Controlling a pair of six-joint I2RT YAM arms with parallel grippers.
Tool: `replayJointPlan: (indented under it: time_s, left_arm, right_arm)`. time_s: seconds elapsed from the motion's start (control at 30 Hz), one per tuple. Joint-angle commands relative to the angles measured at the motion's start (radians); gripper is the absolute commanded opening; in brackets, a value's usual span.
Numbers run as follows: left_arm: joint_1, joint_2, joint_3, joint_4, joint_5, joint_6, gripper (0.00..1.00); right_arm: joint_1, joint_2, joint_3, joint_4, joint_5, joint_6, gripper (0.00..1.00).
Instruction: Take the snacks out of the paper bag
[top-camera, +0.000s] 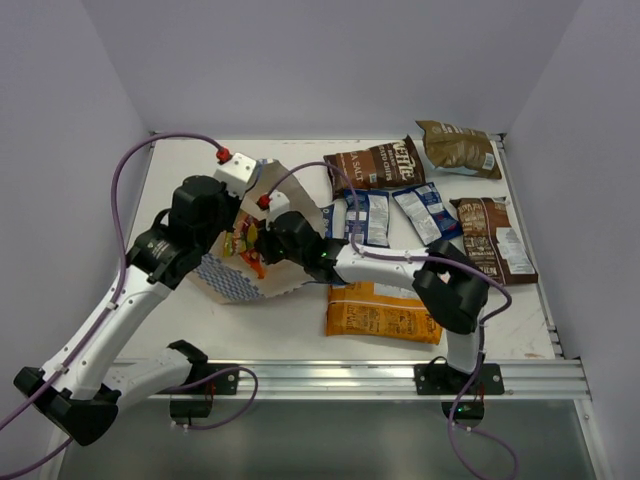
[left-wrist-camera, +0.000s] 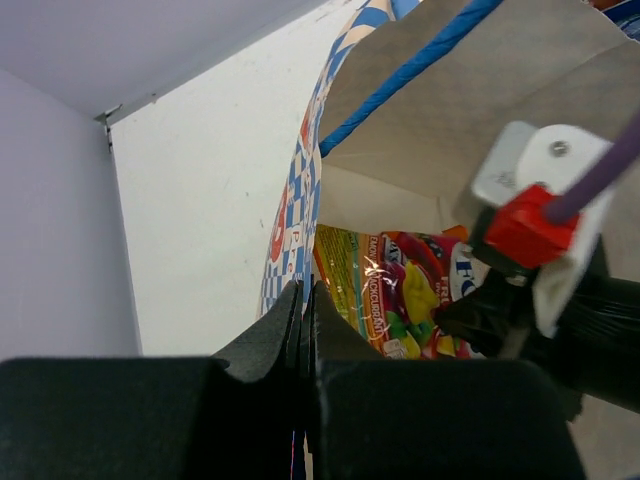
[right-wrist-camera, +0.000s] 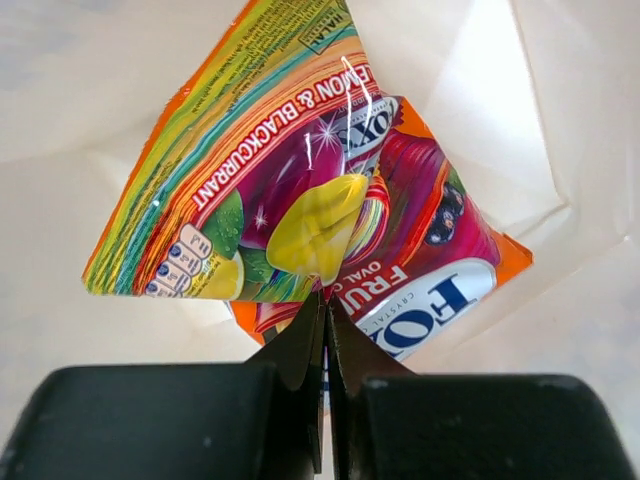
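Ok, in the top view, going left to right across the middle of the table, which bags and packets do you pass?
The paper bag → blue packets → brown chip bag near the right edge.

Paper bag (top-camera: 240, 282): blue-and-white check outside, plain white inside. Cord handle (left-wrist-camera: 400, 85): blue.
Sweet packet (right-wrist-camera: 300, 210): orange edges, magenta middle, yellow and green fruit print, rainbow stripes down one side, white lettering.
Chip bags (top-camera: 380, 162): dark brown, white print.
Large bag (top-camera: 382, 312): orange, dark text.
Small packets (top-camera: 368, 218): blue with white panels.
Bench (top-camera: 165, 177): white.
Left tool (left-wrist-camera: 307, 300) and right tool (right-wrist-camera: 325, 310): black.
Cable (left-wrist-camera: 600, 175): purple. Connector (left-wrist-camera: 520, 225): red.
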Motion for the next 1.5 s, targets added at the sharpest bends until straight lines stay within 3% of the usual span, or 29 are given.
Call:
replayJointPlan:
  time_s: [0.0,0.2,0.4,0.6,0.83,1.1,1.2,1.33,1.43,1.47]
  left_arm:
    - [-0.001,-0.008,-0.017,0.089,-0.088,-0.020,0.00]
    - [-0.001,0.002,-0.040,0.095,-0.173,-0.034,0.00]
    - [0.028,0.061,0.021,0.061,-0.267,-0.081,0.00]
    - [0.208,0.091,0.047,0.031,-0.183,-0.173,0.00]
    - [0.324,0.133,0.073,-0.003,-0.166,-0.259,0.00]
    - [0.352,0.153,0.091,0.017,-0.097,-0.300,0.00]
    - [0.358,0.160,0.098,0.018,-0.083,-0.307,0.00]
    - [0.373,0.174,0.095,0.023,-0.060,-0.319,0.00]
    - [0.387,0.179,0.096,0.035,-0.045,-0.330,0.00]
    - [0.393,0.180,0.098,0.043,-0.039,-0.333,0.00]
  right_arm:
    - [-0.007,-0.142,-0.042,0.109,-0.052,-0.060,0.00]
    - [-0.007,-0.307,-0.078,0.098,-0.072,-0.126,0.00]
    - [-0.025,-0.458,-0.078,-0.001,0.010,-0.207,0.00]
    - [-0.062,-0.621,-0.021,-0.162,0.063,-0.267,0.00]
    - [-0.217,-0.742,-0.044,-0.374,0.177,-0.184,0.00]
    - [-0.476,-0.854,-0.333,-0.623,0.218,0.066,0.00]
    - [-0.554,-0.862,-0.448,-0.630,0.194,0.117,0.00]
    - [-0.619,-0.755,-0.521,-0.632,0.163,0.173,0.00]
    - [-0.634,-0.676,-0.529,-0.629,0.140,0.215,0.07]
    - [-0.633,-0.662,-0.515,-0.623,0.131,0.212,0.19]
